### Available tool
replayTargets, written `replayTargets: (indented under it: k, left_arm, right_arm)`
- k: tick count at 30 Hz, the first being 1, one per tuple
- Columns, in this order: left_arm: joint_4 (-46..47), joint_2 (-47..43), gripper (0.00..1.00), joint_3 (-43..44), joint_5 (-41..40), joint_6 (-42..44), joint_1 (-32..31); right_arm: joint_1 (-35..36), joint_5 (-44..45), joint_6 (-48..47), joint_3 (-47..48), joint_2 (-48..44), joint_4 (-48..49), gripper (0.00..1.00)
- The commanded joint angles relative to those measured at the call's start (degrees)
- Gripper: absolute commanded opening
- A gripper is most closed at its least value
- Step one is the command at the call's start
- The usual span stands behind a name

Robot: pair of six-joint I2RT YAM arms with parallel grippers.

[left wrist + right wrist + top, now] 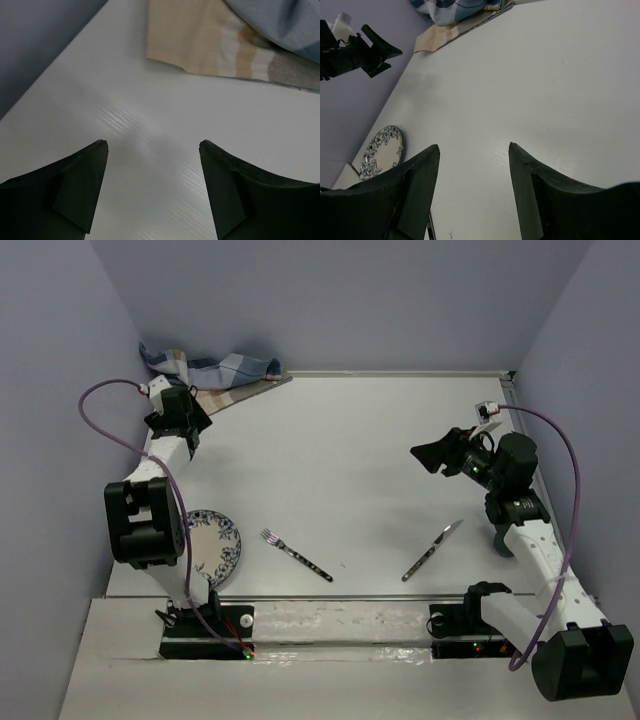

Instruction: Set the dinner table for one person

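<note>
Well, the white surface (380,440) fills the floor of the booth, running from the arm bases out to the lilac walls. All the items lie on it.

Far left, a blue-and-tan plaid cloth (215,370) sits bunched in the back corner, with one tan edge lying flat on the surface. The left end effector (152,145) is just short of that edge and points at it. Its fingers are spread wide, with nothing but bare white between them. The tips are held clear above the surface.

Nearer the bases, still on the left, a plate (212,545) with a blue floral pattern lies flat close to the near edge. The left arm hides part of it. Just to its right lies a fork (296,554), set on a slant with its tines toward the far left and its handle toward the near right. It is close to the plate but not touching it.

Further right, well apart from the fork, a knife (432,551) lies on the opposite slant, blade tip toward the far right.

Beyond the knife, the right end effector (428,457) hangs over the right side of the surface, pointing leftward. Its fingers stand apart and it holds nothing. Its wrist view looks between them across the bare surface to the plate and the cloth.
</note>
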Motion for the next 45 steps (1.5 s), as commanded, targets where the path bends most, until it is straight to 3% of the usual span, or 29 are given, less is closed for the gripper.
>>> replayTargets:
  k: [1, 27, 30, 32, 33, 35, 36, 42, 45]
  left_arm:
    - [4.4, 2.8, 0.84, 5.0, 0.0, 0.7, 4.2]
    - [0.2, 32.8, 0.79, 33.4, 9.8, -7.1, 10.1]
    - [0.2, 34.6, 0.7, 34.4, 10.0, -7.9, 10.0]
    - [1.1, 34.7, 0.49, 33.9, 10.8, -8.5, 10.0]
    - [1.7, 34.7, 0.26, 32.9, 11.5, -8.9, 10.1]
    - [4.4, 33.3, 0.05, 31.3, 14.6, -10.0, 9.9]
    - [5.4, 32.0, 0.0, 29.3, 15.8, -11.4, 9.8]
    - [13.0, 25.5, 0.0, 22.8, 20.6, -13.2, 3.8]
    - [16.9, 21.9, 0.0, 17.1, 22.2, -15.2, -2.5]
  right_arm:
    - [0.8, -0.8, -1.0, 1.1, 0.3, 0.7, 0.63]
    - [5.1, -2.1, -3.6, 2.7, 2.8, -0.1, 0.62]
    - [5.1, -1.4, -3.9, 2.6, 2.3, -0.3, 0.62]
    - [5.1, -1.1, -4.0, 2.8, 2.1, -0.6, 0.62]
    - [5.1, -1.1, -4.0, 2.9, 2.2, -0.5, 0.62]
    - [5.1, -1.2, -4.0, 2.8, 2.4, -0.5, 0.62]
    - [5.1, -1.5, -4.1, 2.9, 2.7, -0.5, 0.62]
    - [5.1, -1.2, -4.1, 3.1, 3.8, -0.7, 0.6]
    - [5.1, -0.1, -4.4, 2.9, 3.4, -0.9, 0.59]
